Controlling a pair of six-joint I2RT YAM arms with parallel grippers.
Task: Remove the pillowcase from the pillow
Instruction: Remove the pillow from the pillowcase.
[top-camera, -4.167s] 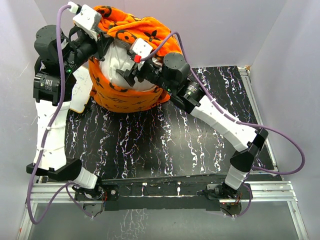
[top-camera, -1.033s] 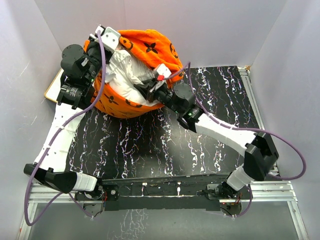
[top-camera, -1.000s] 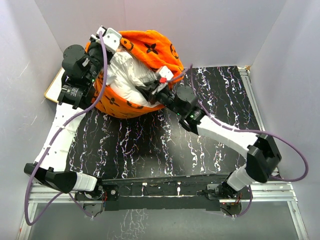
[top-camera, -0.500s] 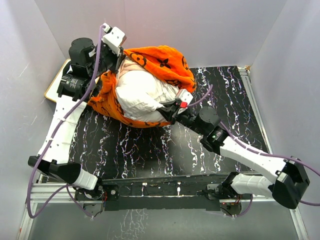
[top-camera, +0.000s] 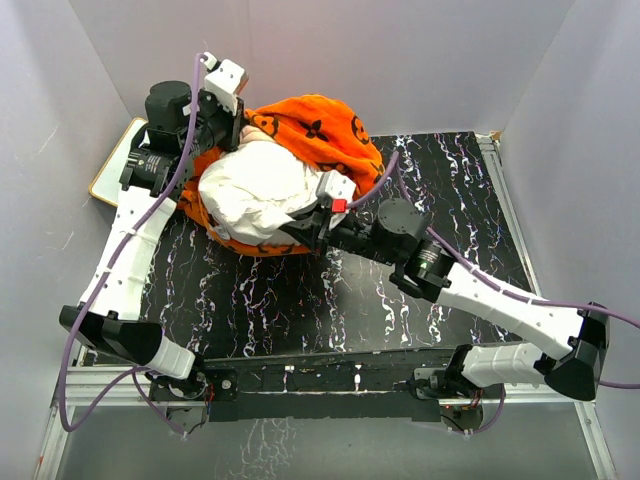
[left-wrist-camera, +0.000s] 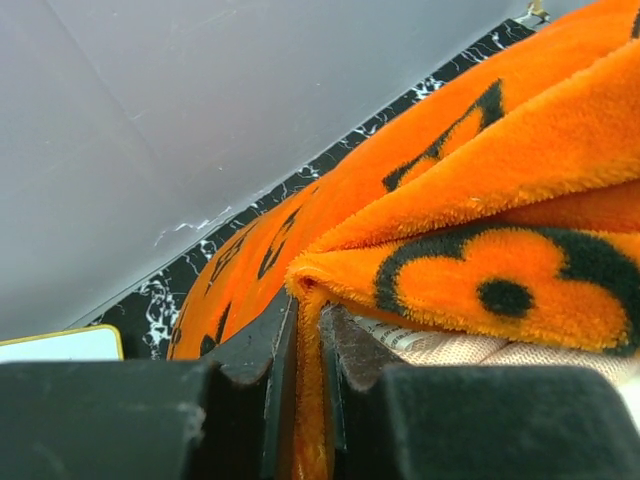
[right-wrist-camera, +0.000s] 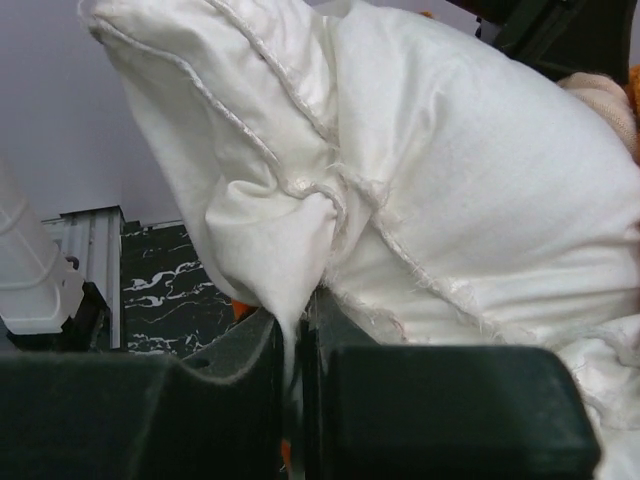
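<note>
The bright orange pillowcase (top-camera: 318, 128) with black motifs lies bunched at the back of the table, wrapped around the far side of the white pillow (top-camera: 255, 185). The pillow bulges out of it toward the front. My left gripper (top-camera: 232, 128) is shut on the pillowcase's edge at the back left; in the left wrist view the orange hem (left-wrist-camera: 305, 330) runs between the jaws. My right gripper (top-camera: 292, 222) is shut on a fold of the pillow's white fabric (right-wrist-camera: 290, 300) at its near right side. The pillow (right-wrist-camera: 450, 200) fills the right wrist view.
A flat white board with a tan frame (top-camera: 118, 158) lies at the back left beside the left arm. The black marbled tabletop (top-camera: 280, 300) stretches in front of the bundle. Grey walls close in on three sides. A metal rail (top-camera: 510, 210) runs along the right edge.
The right arm has pulled the pillow forward, out of the pillowcase. More white now shows. The left gripper stays at the back left holding the orange edge.
</note>
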